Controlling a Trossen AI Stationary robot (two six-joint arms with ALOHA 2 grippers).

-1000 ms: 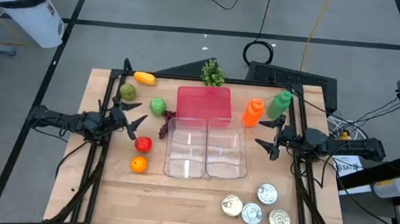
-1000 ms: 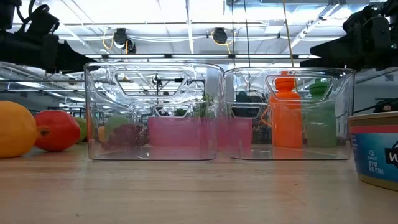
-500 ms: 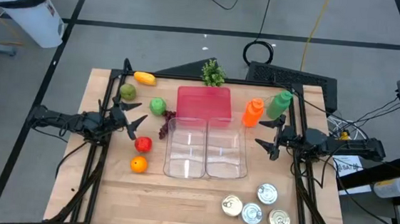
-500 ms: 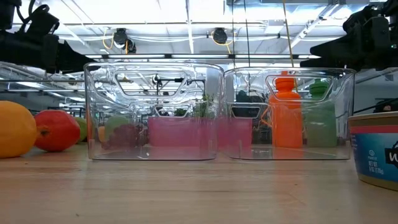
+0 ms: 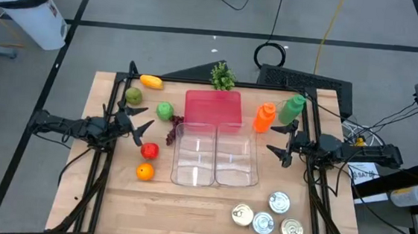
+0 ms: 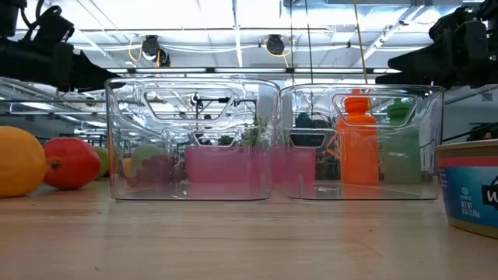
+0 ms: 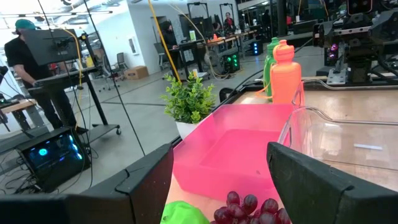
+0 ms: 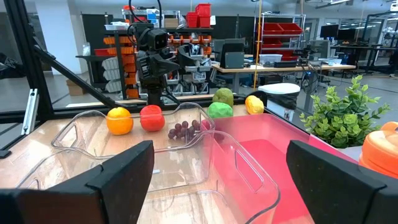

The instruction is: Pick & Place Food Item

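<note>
Nearest the front edge sit four cans (image 5: 270,214) (right of centre). Farther in, the orange (image 5: 144,172) and red fruit (image 5: 149,151) lie just right of and nearer than the left gripper (image 5: 140,124), whose fingers are spread and empty. Two clear bins (image 5: 214,155) separate it from the right gripper (image 5: 279,141), likewise spread, empty. Grapes (image 5: 174,128) lie beyond.

Two clear bins (image 6: 272,140) side by side; orange (image 6: 19,171) beside red fruit (image 6: 71,163).
</note>
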